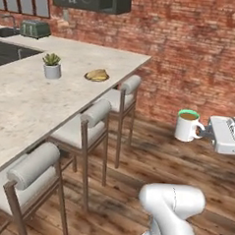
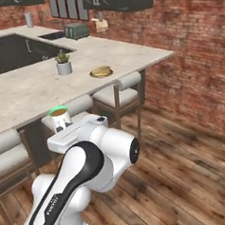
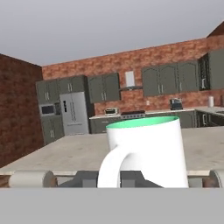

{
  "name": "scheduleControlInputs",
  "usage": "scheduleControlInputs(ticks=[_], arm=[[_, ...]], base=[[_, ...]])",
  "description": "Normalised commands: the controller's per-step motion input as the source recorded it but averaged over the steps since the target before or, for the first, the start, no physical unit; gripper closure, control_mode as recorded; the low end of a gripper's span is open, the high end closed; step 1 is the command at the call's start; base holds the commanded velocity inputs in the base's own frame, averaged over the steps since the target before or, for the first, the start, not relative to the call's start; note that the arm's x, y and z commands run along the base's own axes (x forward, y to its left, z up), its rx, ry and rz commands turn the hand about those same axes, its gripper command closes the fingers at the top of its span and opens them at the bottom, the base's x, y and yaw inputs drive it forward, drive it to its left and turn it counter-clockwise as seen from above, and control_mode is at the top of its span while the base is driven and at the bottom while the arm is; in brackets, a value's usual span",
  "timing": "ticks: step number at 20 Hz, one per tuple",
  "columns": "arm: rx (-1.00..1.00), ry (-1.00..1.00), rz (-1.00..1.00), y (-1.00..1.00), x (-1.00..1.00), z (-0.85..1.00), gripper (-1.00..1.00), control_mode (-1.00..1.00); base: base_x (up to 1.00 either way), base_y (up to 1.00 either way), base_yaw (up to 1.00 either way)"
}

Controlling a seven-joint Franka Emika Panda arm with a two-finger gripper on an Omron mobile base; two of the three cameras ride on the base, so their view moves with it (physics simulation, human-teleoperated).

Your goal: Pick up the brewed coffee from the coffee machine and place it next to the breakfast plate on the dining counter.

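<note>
Left base view: the brewed coffee, a white mug with a green-tinted rim and brown liquid near the top, is carried upright in the air above the wooden floor, well apart from the desk. The end effector is clamped on the mug's side handle, jaws drawn together around it. The breakfast plate lies near the far corner of the desk, with a potted plant beside it and bar stools along the edge.

Right base view: the mug sits just beyond the wrist, in front of the stools and higher than the desk top. The plate is well apart from it, with bare stone on both sides.

Hand view: the mug stands close before the camera, handle toward the lens. The fingertips themselves show on both sides of the handle.

Assessment: the mug is judged rigid, smooth and breakable, moderately heavy with its fill, and liable to spill if tilted. The handle grip is sound but allows swinging; it should be kept upright and set down gently.
</note>
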Motion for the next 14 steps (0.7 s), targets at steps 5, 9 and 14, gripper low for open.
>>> scheduleControlInputs(ticks=[5, 9, 14], arm=[[0.0, 0.0, 0.0, 0.0, 0.0, 0.0, 1.0, 1.0], [0.0, 0.0, 0.0, 0.0, 0.0, 0.0, 1.0, 1.0], [0.0, 0.0, 0.0, 0.0, 0.0, 0.0, 1.0, 1.0]], base=[[1.0, -0.86, 0.39], [0.97, -0.94, 0.38], [0.9, -0.99, 0.37]])
